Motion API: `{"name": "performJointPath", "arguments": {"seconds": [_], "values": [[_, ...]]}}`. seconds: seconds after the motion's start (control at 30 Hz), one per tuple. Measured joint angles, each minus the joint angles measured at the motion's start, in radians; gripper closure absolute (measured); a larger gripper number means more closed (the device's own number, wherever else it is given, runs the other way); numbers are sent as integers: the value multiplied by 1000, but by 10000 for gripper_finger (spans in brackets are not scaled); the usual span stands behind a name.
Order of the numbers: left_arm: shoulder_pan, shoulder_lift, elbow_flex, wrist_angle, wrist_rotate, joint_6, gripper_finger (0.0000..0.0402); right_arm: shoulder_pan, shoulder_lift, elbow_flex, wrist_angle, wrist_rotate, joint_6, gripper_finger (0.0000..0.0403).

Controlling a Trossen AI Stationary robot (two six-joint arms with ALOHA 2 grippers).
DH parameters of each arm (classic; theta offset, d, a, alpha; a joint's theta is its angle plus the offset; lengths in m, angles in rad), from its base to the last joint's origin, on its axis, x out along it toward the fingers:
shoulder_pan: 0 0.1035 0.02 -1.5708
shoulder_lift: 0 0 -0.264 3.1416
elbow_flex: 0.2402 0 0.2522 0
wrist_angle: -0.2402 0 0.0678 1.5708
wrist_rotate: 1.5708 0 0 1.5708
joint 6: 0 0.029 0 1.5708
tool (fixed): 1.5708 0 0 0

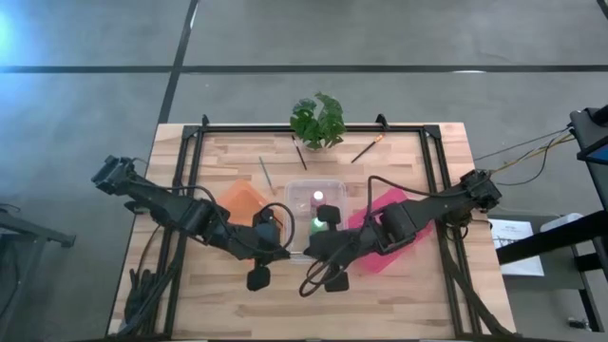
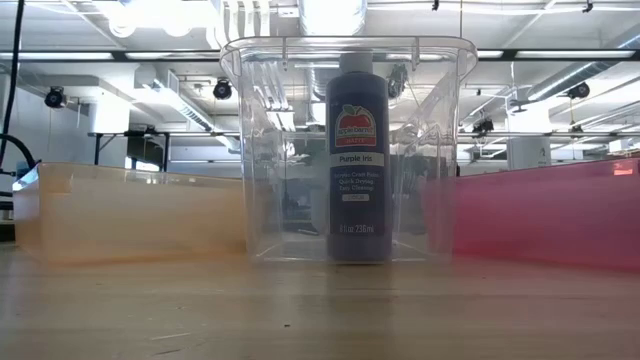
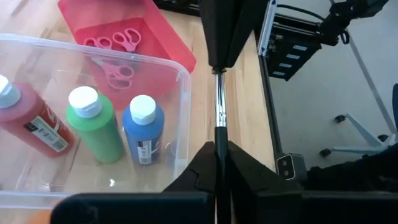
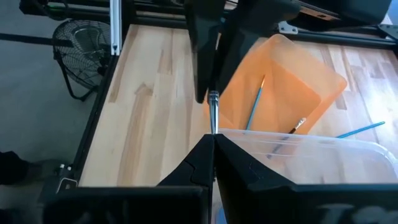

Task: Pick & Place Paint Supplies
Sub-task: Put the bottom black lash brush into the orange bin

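A thin paintbrush hangs in the air between my two grippers, over the table by the near edge of a clear bin. My left gripper is shut on one end and my right gripper on the other. In the high view they meet at the bin's front, left gripper facing right gripper. Red, green and blue paint bottles stand in the bin. Pink-handled scissors lie in a pink tray. My left gripper pinches the brush's shaft between its two fingers, which lie along the brush, slanting down. The brush is lifted clear and runs straight on into the other gripper's fingers. My right gripper pinches the brush's other end between its two fingers, also along the brush and slanting down from the opposite side. The silver part of the brush shows between its tips and the left gripper's fingers.
An orange tray left of the bin holds a blue brush. A purple bottle shows in the bin in the low view. A leafy plant and loose brushes lie at the far edge.
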Motion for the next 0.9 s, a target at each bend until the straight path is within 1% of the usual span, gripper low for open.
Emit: {"name": "performJointPath", "arguments": {"seconds": [0.17,0.3,0.43,0.5,0.57,0.67,0.77,0.83,0.9], "values": [[3,0,0,-4,11,1,385,0,-3,0,20,-7,22,395],[6,-1,0,-53,2,-20,385,2,-19,0,34,-37,42,394],[4,-1,0,-85,6,-38,385,-1,-42,0,60,-39,63,387],[5,-2,0,-107,6,-53,385,-5,-60,0,64,-45,85,369],[5,-4,0,-156,6,-89,385,-7,-78,0,64,-45,106,343],[5,-10,0,-285,4,-178,385,-7,-107,0,59,-43,114,296],[-13,-32,-8,-423,-28,-314,385,-2,-136,0,50,-20,145,254],[-35,-69,-39,-462,-78,-434,385,-2,-153,0,50,-10,158,232],[-62,-127,-95,-460,-138,-572,385,6,-167,0,49,22,170,217]]}}
